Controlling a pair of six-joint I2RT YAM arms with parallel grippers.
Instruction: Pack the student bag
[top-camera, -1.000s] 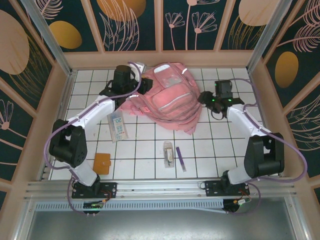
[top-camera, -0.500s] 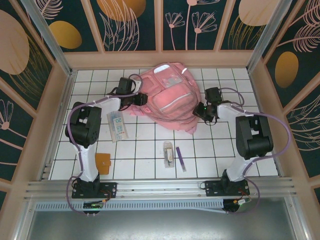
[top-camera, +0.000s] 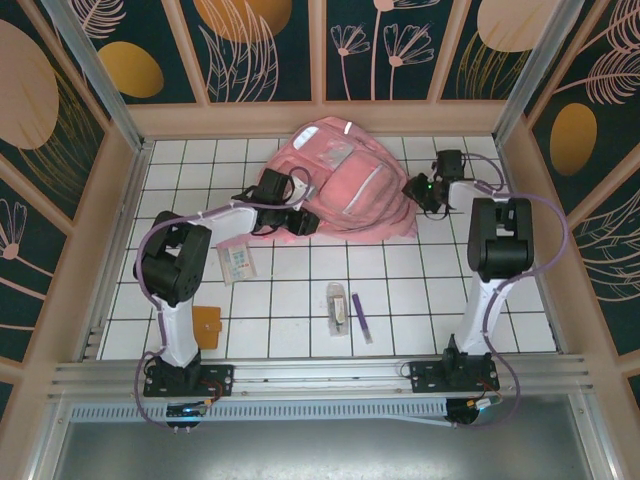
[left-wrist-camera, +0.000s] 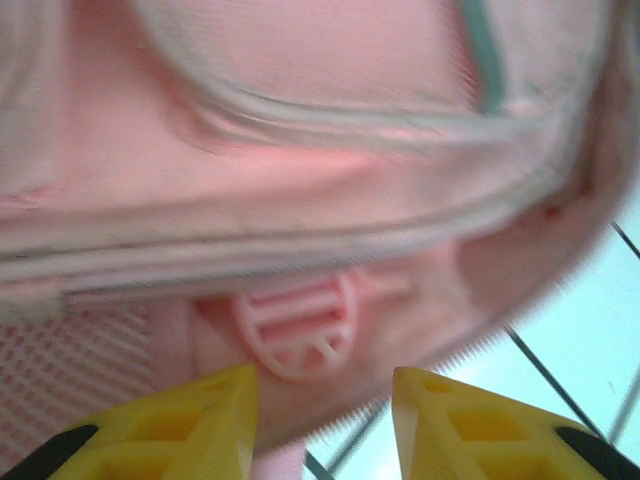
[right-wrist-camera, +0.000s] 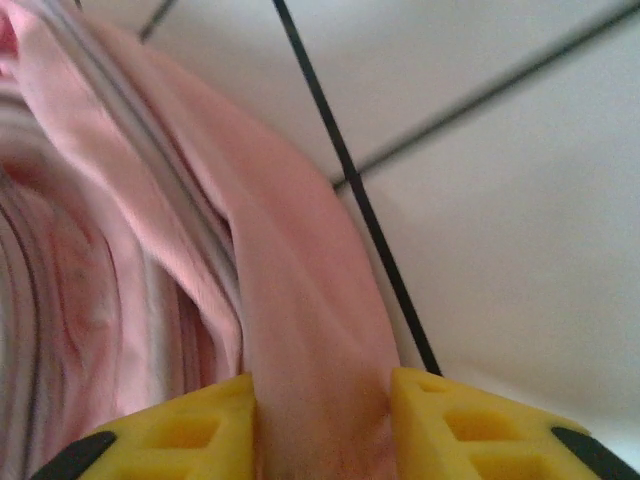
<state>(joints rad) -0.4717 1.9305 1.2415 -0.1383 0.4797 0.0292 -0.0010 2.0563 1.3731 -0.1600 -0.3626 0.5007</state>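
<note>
Overhead view of a white tiled tabletop (top-camera: 430, 300) inside a walled booth, with two robot arms mounted at the near edge. Nearest the arms lie loose items: a small orange wallet (top-camera: 205, 325) on the left, a clear pouch (top-camera: 338, 305) and a purple pen (top-camera: 360, 322) near the middle, and a printed card (top-camera: 238, 262) a little farther back on the left.

Beyond them, both arms reach toward the far half of the tabletop, where the student bag (top-camera: 345, 185) lies slumped flat. Its long axis seems to run roughly away from the arms, with the broad end nearer. The bag sits between the two claws.

The left claw (top-camera: 303, 219) is at the bag's near left corner. In the left wrist view the left claw (left-wrist-camera: 325, 385) has its yellow fingers partly apart, with the bag's (left-wrist-camera: 300, 180) lower edge and a pink buckle (left-wrist-camera: 298, 335) just ahead. Whether it pinches the fabric cannot be told.

The right claw (top-camera: 418, 192) meets the bag's right edge. In the right wrist view the right claw (right-wrist-camera: 322, 385) is partly open around a fold of the bag's (right-wrist-camera: 300, 300) pink fabric, which fills the gap between its fingers.

Each claw is at the bag, so neither arm is clearly nearer. Any lifting or opening likely depends on the claws closing on it first.
</note>
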